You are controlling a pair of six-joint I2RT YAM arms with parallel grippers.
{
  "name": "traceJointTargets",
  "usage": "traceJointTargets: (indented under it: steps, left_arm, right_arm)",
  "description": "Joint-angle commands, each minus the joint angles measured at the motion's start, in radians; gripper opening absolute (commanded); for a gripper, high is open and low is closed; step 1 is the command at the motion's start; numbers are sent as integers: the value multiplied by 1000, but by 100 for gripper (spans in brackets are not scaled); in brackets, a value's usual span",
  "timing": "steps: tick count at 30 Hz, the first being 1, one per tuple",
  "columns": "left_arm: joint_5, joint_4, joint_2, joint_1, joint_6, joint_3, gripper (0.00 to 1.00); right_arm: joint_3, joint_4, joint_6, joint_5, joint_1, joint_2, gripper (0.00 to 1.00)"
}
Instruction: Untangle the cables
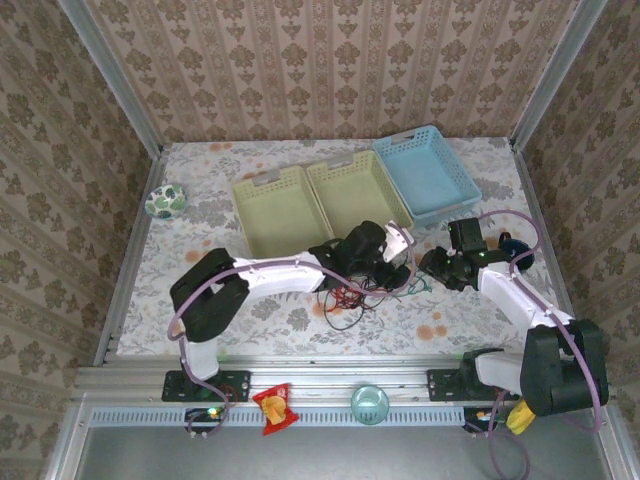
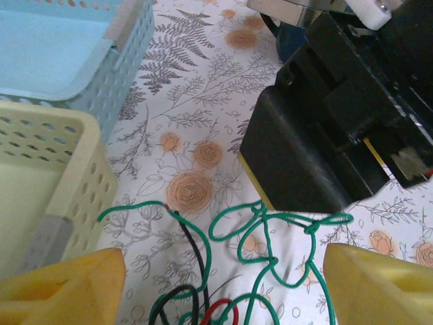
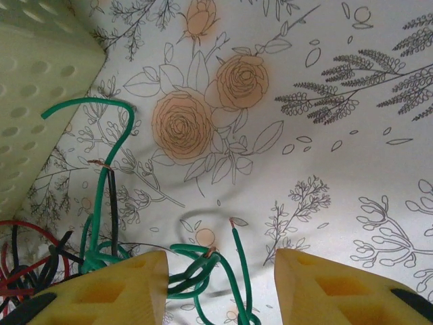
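Left gripper (image 2: pixel 223 279): jaws spread, empty, directly above the cables (image 1: pixel 345 297). Right gripper (image 3: pixel 222 279): jaws spread, empty, straddling a green end at the cables' right edge.

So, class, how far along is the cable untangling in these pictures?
Done: nothing yet; the green cable, black cable and red cable cross in one tangle. In hand: the left gripper and right gripper hang open over it, gripping nothing. Left: separating all three.
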Motion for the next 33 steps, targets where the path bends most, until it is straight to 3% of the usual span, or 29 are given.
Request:
traceJointTargets:
  steps: [1,11,16,19,23,26,33]
  left_arm:
    - [20,-42,37,-9,28,41,75]
    - [-28,-110,120,-12,5,69,63]
    - [-18,-117,146,-12,-15,64,53]
    - [-15,-122,155,-13,-24,57,41]
    - [-11,-103,151,-11,-40,24,14]
    - [11,-54,134,-2,-73,-23,2]
    - [23,42,99,27,-128,-105,0]
  right_arm:
    - [-2,-70,-24,-23,6,-12,45]
    - [-44,-57,-47,-85,6,43,46]
    - [-40,-45,-37,-85,6,66,47]
    - [-40,-41,-20,-55,6,30,49]
    - [-19,-63,-18,-20,5,-35,51]
    - [-7,-73,-35,-29,6,-63,50]
    - [-17,1,-58,-169,30,-30,49]
